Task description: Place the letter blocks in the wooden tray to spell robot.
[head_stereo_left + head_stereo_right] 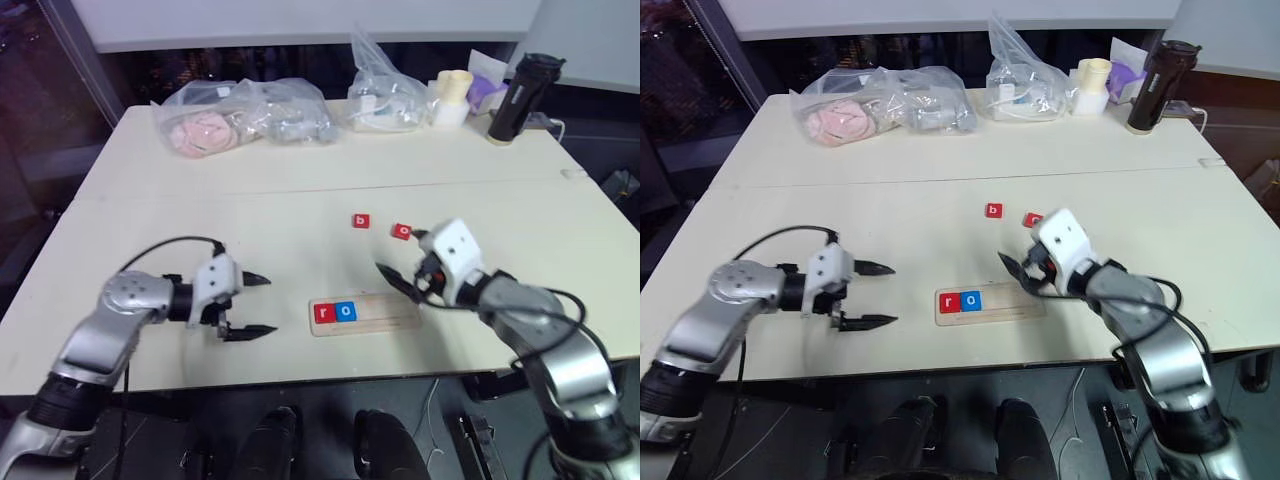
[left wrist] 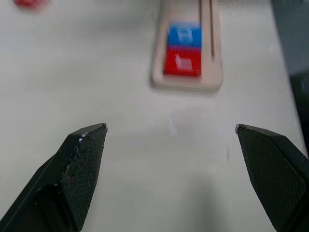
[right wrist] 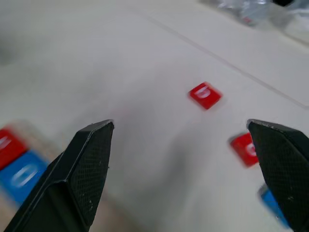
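The wooden tray [image 1: 362, 313] is found lying near the front edge of the table [image 1: 150, 200], its long axis running left to right, with a red "r" block [image 1: 323, 313] and a blue "o" block [image 1: 345, 311] seated side by side at its left end; the remainder of the groove is unfilled. The next letter required is judged to be the red "b" block [image 1: 361, 221], which lies loose on the table beyond the tray, with a second red block [image 1: 402, 231] just beside it on the right. The right gripper [image 1: 400, 280] is held above the table with its fingers spread wide and nothing between them; both red blocks lie ahead of it, and it is clearly the nearer arm. The left gripper [image 1: 255, 305] is likewise spread and empty, to the left of the tray and well apart from the loose blocks. In the right wrist view a blue block [image 3: 273, 205] is partly hidden behind a finger, and its letter cannot be read.
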